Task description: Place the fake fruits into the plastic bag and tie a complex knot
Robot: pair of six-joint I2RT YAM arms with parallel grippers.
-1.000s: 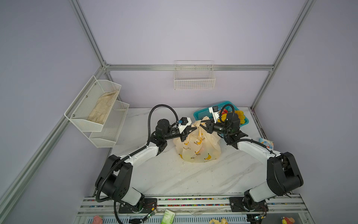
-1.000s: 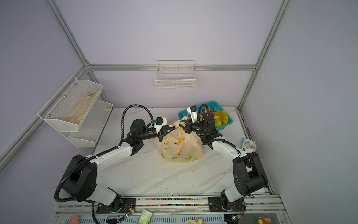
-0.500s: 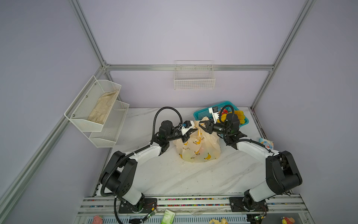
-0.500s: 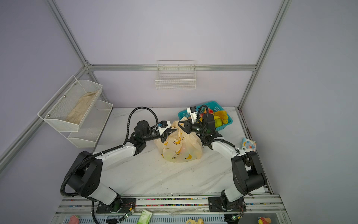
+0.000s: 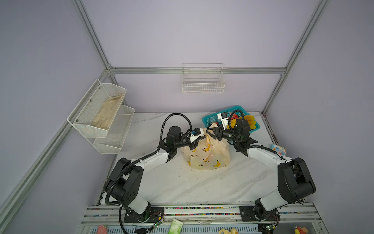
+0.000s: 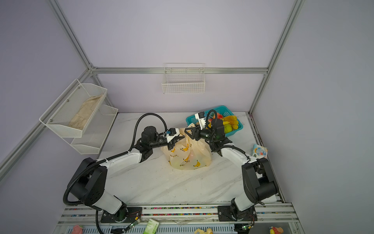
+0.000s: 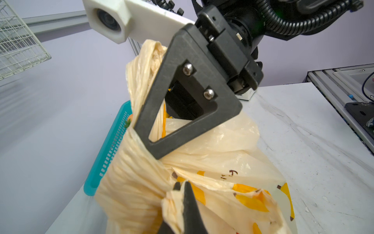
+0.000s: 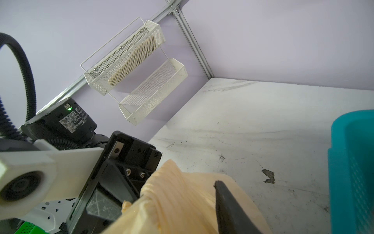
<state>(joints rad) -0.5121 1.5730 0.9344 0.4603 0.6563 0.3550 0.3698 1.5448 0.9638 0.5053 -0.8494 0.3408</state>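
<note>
1. Our left gripper [image 7: 183, 195] is pinched shut on a fold of the plastic bag [image 5: 206, 156]; we hold that firm.
2. Our right gripper [image 5: 208, 133] looks parted around the twisted handle strip [image 7: 141, 81]; we should regrip it squarely.
3. The bag sits on the table [image 5: 182, 182] beside the teal basket [image 5: 210, 119].

A white marbled counter [image 5: 182, 182] carries a teal basket [image 5: 209, 120] near its back right corner and a small colourful packet [image 5: 278, 149] at its right edge. A wire basket [image 5: 203, 85] hangs on the back wall. On the left wall a two-tier mesh rack [image 5: 113, 141] holds a beige cloth [image 5: 107, 113] in its upper tier. A green carton [image 5: 175, 227] lies below the front rail.
</note>
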